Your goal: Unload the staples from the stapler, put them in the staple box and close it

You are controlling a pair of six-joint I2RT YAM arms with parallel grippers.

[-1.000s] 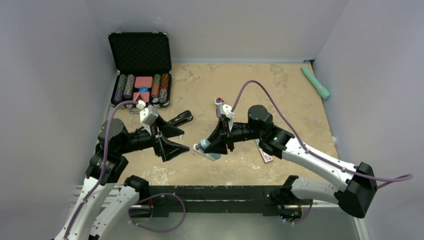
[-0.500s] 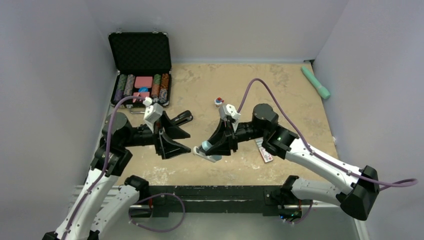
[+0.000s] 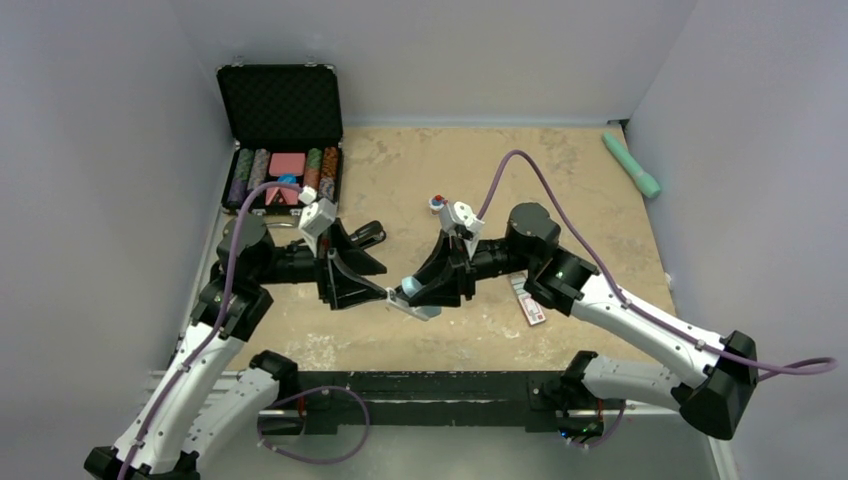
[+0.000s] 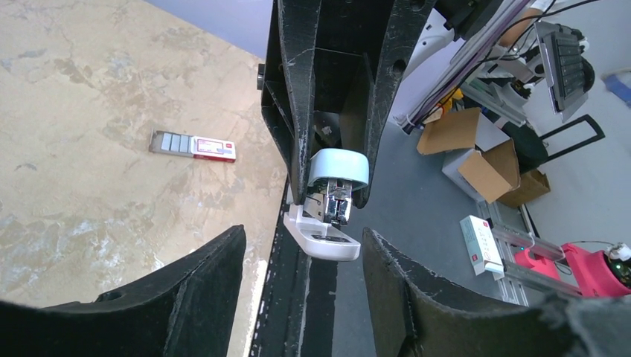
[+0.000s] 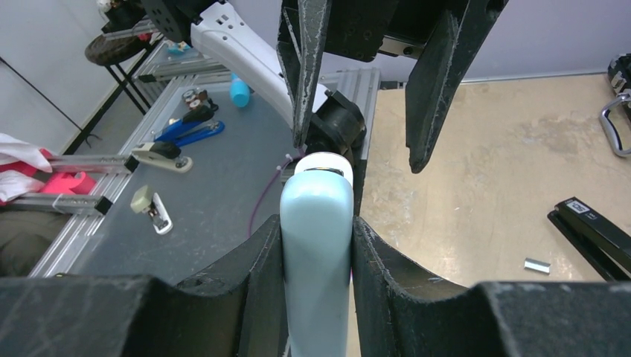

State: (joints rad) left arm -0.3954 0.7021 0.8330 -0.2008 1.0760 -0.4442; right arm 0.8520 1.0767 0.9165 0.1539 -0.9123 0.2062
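**Overhead and two wrist views.** The right gripper (image 5: 318, 223) has its jaws closed tight on the pale blue and white stapler. One finger presses each long side, and the stapler is held above the bench (image 3: 560, 180). In the left wrist view the stapler's free end shows a rounded blue cap, a white underside and a small metal part between them.

The left gripper (image 3: 381, 283) faces the right one from the opposite side. Its jaws are spread wide and hold nothing. Its fingertips (image 4: 223, 253) lie near the stapler's free end, one to either side of it. Whether they touch the stapler cannot be told.

A slim black object lies flat on the bench just beyond the left gripper, with neither arm holding it. It sits between that gripper and an open black case (image 3: 280, 105), which holds rows of coloured chips at the far left corner.

The staples (image 5: 536, 265) are a short silvery strip lying loose on the bench. They are just beside the black object and apart from it. They show only in the right wrist view.

A flat red-and-white packet (image 3: 530, 301) lies on the bench under the right forearm. A teal oblong object (image 3: 632, 165) lies at the far right edge, well apart from everything else.
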